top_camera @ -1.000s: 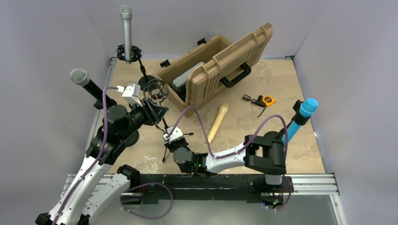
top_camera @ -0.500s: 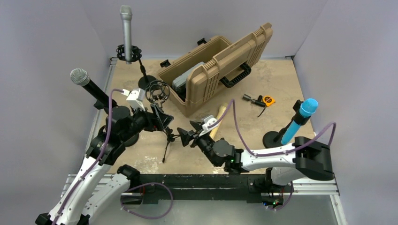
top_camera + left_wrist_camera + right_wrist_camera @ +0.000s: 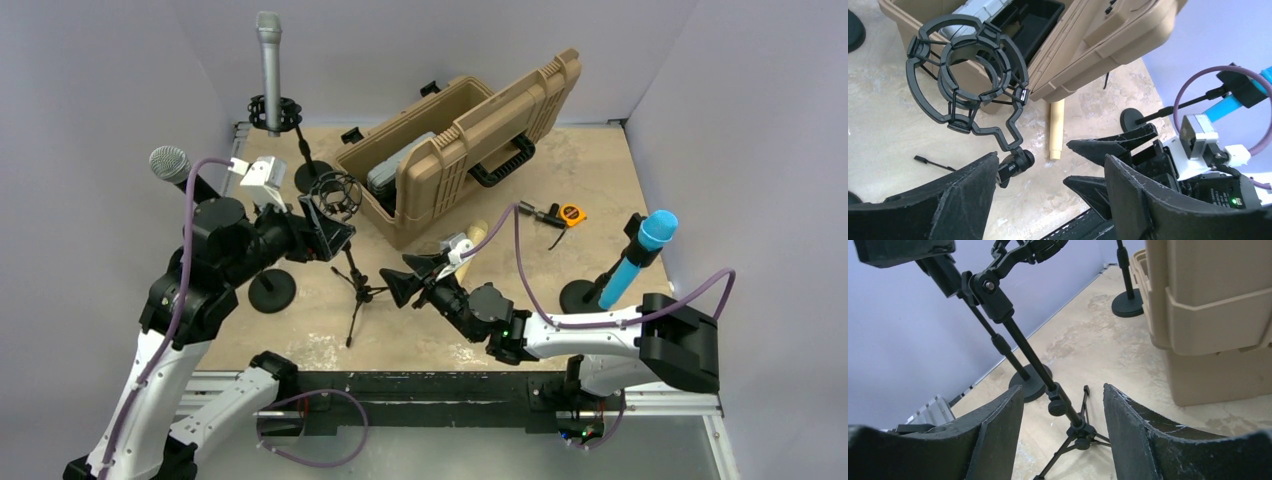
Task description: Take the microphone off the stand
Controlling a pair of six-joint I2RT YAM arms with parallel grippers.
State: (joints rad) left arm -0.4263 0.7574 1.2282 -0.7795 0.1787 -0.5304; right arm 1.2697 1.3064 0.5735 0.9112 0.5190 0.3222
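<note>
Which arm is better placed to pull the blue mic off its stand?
Right. The blue mic stands on the right side, nearest that arm, and the right gripper is open and empty mid-table. The left gripper, also open, is farther off at the shock mount.

Bright, even diffuse light from above, soft faint shadows on the desk (image 3: 600, 180), top view sharp, wrist views wide-angle, nearest foreground slightly soft

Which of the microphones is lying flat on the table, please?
The tan microphone beside the case; the silver one, the black one and the blue one sit up in stands.
</note>
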